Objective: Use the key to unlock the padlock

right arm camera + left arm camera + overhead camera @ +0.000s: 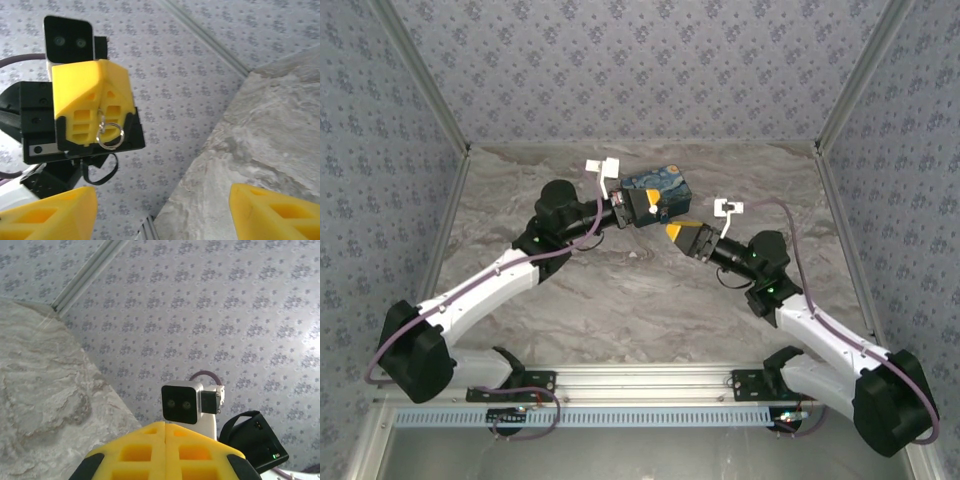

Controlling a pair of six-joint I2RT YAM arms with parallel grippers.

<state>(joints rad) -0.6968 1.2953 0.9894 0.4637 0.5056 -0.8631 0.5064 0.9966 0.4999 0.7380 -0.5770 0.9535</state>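
One silver ring (110,134) dangles from the seam of the closed left jaws, opposite the wide-open right jaws

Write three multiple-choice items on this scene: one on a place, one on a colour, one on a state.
1. The silver ring hangs: A on the table; B at the left gripper; C on a wall hook.
2. The grippers' fingers are: A yellow; B red; C green.
3. The right gripper is: A shut on a key; B open; C shut and empty.
Answers: 1 B, the ring dangles from between the left gripper's closed fingers. 2 A, they are yellow in both wrist views. 3 B, its fingers stand far apart with nothing held between them.
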